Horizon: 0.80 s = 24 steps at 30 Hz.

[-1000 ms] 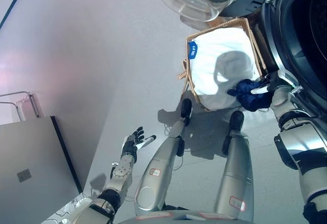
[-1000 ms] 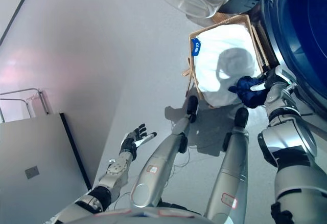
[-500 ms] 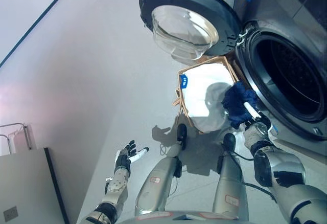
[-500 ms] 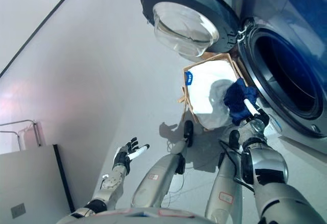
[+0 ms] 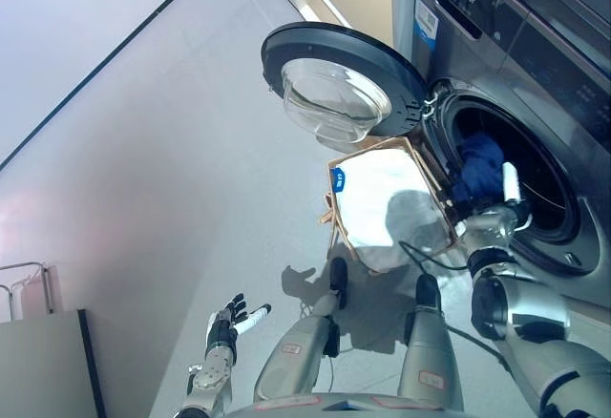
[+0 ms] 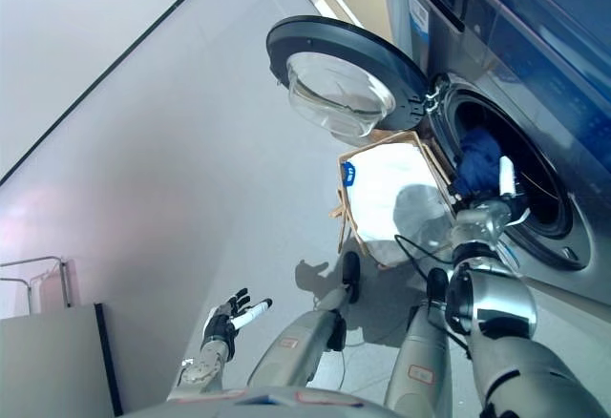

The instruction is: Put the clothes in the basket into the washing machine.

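Left arm: silver-grey metal shell, with a round disc-shaped joint at the wrist.
Left hand: dark, slim fingers, one of them sheathed in a white cover.
Right arm: the same silver-grey, built of rounded, bulging segments. A black band splits them near the elbow, and the casing has a glossy finish.
Right hand: dark, with one white-covered finger.

The right arm is raised and stretched forward, its hand closed around a blue garment that is held up at fingertip height. The left hand is held low and out to the side, fingers spread and relaxed.
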Available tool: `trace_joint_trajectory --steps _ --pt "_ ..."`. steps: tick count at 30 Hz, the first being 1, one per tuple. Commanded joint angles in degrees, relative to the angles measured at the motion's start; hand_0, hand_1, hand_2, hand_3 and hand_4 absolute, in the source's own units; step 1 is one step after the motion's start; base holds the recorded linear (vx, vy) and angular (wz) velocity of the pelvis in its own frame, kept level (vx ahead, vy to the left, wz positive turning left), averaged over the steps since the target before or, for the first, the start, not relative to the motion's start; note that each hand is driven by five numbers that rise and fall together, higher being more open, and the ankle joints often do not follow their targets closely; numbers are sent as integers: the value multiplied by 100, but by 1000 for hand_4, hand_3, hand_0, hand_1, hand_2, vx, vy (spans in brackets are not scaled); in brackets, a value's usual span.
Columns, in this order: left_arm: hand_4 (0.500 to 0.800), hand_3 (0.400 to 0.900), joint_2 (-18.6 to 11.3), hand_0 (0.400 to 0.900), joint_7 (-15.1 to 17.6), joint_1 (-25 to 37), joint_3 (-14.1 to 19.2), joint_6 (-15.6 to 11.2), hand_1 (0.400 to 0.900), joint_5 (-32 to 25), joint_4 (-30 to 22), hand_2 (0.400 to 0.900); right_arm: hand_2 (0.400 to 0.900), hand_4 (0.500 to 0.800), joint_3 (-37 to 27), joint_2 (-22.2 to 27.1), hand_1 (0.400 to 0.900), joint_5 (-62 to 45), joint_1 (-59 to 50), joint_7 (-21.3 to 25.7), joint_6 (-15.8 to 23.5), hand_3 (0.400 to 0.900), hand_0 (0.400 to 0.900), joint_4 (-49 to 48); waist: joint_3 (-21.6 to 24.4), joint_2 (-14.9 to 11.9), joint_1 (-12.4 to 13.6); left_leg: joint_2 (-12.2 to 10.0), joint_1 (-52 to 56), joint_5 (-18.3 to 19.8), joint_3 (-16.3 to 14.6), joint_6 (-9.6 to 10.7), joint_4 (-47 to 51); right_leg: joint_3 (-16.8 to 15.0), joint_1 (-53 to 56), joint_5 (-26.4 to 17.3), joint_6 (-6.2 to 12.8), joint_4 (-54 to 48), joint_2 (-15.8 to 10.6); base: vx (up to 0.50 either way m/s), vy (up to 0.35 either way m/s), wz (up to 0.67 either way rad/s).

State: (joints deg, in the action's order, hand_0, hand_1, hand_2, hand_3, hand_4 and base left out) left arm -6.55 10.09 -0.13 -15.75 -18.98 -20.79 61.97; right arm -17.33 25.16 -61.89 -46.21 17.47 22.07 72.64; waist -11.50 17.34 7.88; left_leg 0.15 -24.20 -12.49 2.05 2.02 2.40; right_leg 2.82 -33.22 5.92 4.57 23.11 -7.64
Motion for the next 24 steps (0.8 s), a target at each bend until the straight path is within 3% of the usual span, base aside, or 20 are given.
trace_joint_trajectory --steps 1,9,10,24 --pt "800 900 -258 900 114 140 35 -238 900 -85 296 900 400 500 174 633 400 136 -675 74 516 400 400 -293 146 -89 117 384 373 807 67 10 -73 274 1171 -733 -61 -1978 -3 27 -29 11" --pt "800 900 -267 900 148 217 -10 -267 900 -97 216 900 400 500 72 808 400 82 -861 258 634 400 400 -333 232 -27 175 330 422 561 279 129 246 492 1231 -730 -57 -2092 6 14 -44 17" --pt "800 900 -253 900 151 236 -6 -270 900 -89 224 900 900 800 60 805 900 43 -822 210 623 900 900 -269 260 -42 190 320 435 551 327 147 252 546 1276 -712 -58 -2096 -1 40 -50 15" --pt "800 900 -181 900 120 239 110 -180 900 49 306 900 900 800 -50 662 900 -138 -352 -126 357 900 900 304 429 -145 190 326 587 591 415 134 253 670 1568 -737 -41 -2282 -19 14 -9 3"
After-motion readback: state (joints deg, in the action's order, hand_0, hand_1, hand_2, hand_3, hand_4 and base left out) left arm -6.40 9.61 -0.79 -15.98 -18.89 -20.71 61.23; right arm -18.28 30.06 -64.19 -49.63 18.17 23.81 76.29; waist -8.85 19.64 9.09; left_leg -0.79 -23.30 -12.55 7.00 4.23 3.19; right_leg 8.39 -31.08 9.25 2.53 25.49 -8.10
